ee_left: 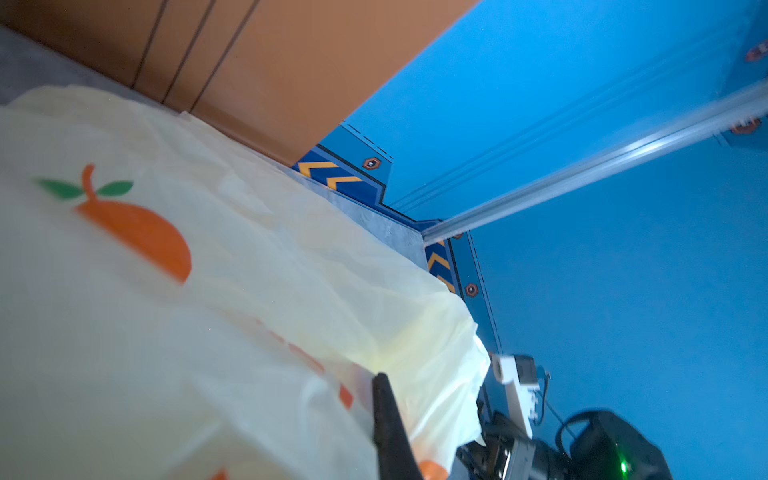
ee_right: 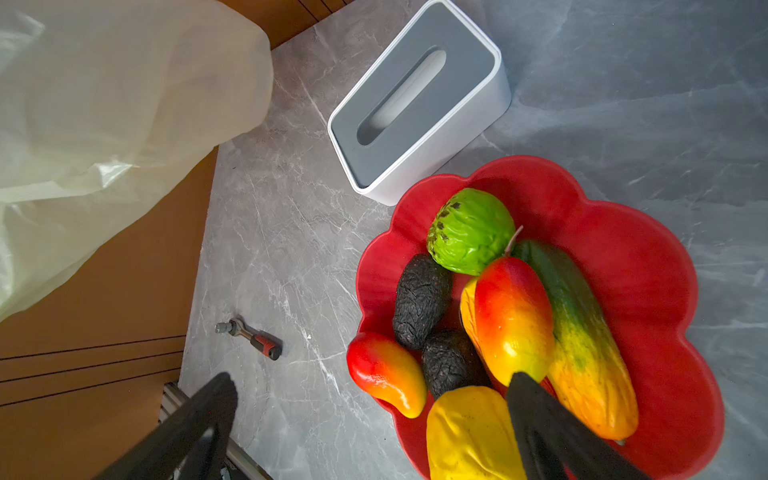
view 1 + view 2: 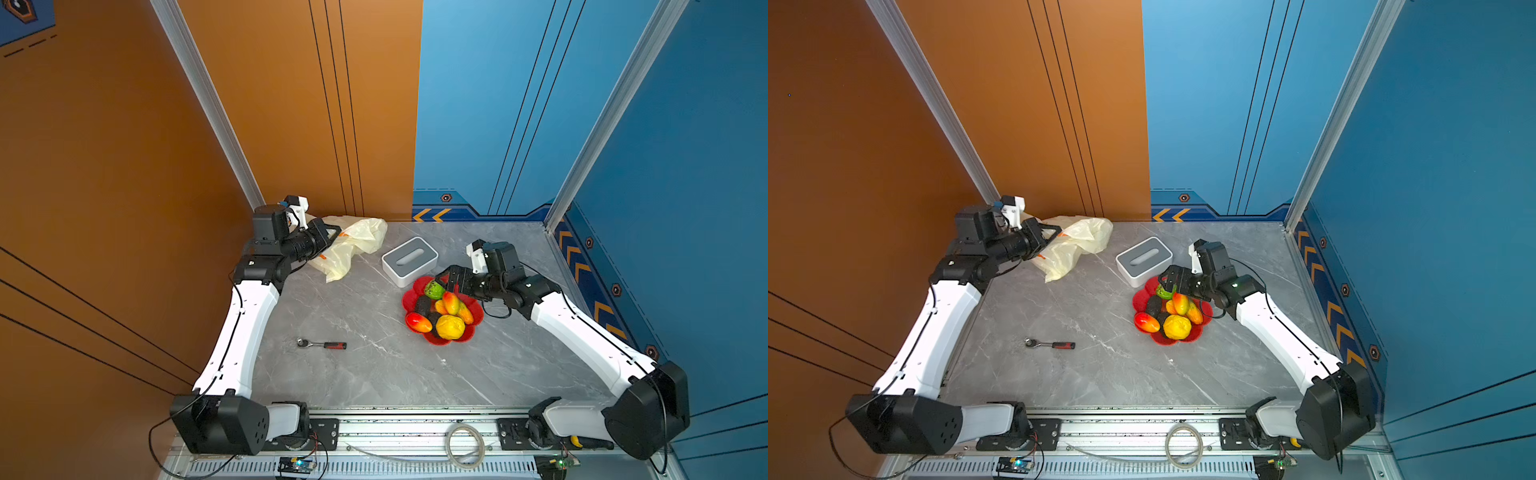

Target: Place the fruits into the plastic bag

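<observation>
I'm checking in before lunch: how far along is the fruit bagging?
Done: the left hand is shut on the plastic bag. In hand: the right hand hovers open over the green fruit. Left: all the fruits lie in the red dish, none bagged.

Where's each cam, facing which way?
Top views: overhead at the front, facing down on the table; left arm, right arm, left hand on the plastic bag, right hand above the fruits.
Left wrist: left arm, facing across the bag to the blue wall; one finger.
Right wrist: right arm, facing down on the red dish; both fingers.
Shared: both wrist views show the bag.
</observation>
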### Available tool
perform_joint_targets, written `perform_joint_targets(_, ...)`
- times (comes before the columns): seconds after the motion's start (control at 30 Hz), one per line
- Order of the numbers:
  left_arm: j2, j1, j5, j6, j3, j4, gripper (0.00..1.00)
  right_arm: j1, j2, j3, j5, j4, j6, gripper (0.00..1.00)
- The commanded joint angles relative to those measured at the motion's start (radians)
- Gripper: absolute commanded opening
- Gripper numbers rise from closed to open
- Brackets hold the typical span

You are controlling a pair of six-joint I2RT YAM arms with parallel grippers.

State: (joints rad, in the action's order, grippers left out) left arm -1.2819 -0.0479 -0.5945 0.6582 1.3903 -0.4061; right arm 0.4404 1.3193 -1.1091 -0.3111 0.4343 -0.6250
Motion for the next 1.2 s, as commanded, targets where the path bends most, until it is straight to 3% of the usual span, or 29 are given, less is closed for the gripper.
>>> perform_joint_targets(0.0, 0.059, -0.078, -0.086, -0.208, 0.038, -0.099, 0.00, 0.000, -0.061, -0.022, 0.018, 0.003, -0.018, 1.00)
perform_joint_targets(0.13, 0.122, -0.178, -0.115, -0.336, 0.031, -0.208, 0.00, -0.030, -0.091, -0.026, 0.005, 0.021, -0.019, 1.00)
perform_joint_targets(0.33, 0.310, -0.230, -0.151, -0.331, -0.138, -0.305, 0.00, -0.101, -0.100, -0.029, -0.052, 0.023, -0.030, 1.00)
perform_joint_targets(0.53, 0.404, -0.252, -0.060, -0.274, -0.414, -0.496, 0.00, -0.123, -0.058, -0.024, -0.082, -0.010, -0.051, 1.00)
perform_joint_targets(0.63, 0.397, -0.283, 0.061, -0.243, -0.532, -0.558, 0.00, -0.118, -0.016, -0.014, -0.110, -0.052, -0.086, 1.00)
perform_joint_targets(0.83, 0.320, -0.283, 0.243, -0.184, -0.567, -0.625, 0.00, -0.072, 0.093, -0.066, -0.108, -0.033, -0.081, 1.00)
perform_joint_targets(0.9, 0.293, -0.285, 0.263, -0.182, -0.556, -0.631, 0.19, -0.056, 0.131, -0.105, -0.084, 0.014, -0.060, 1.00)
perform_joint_targets(0.93, 0.282, -0.285, 0.267, -0.181, -0.549, -0.634, 0.35, -0.047, 0.149, -0.128, -0.063, 0.044, -0.045, 1.00)
perform_joint_targets(1.07, 0.276, -0.286, 0.273, -0.185, -0.530, -0.654, 0.65, -0.018, 0.206, -0.199, 0.006, 0.113, 0.002, 1.00)
perform_joint_targets(1.17, 0.300, -0.281, 0.266, -0.189, -0.493, -0.695, 0.80, 0.009, 0.276, -0.292, 0.045, 0.198, 0.063, 1.00)
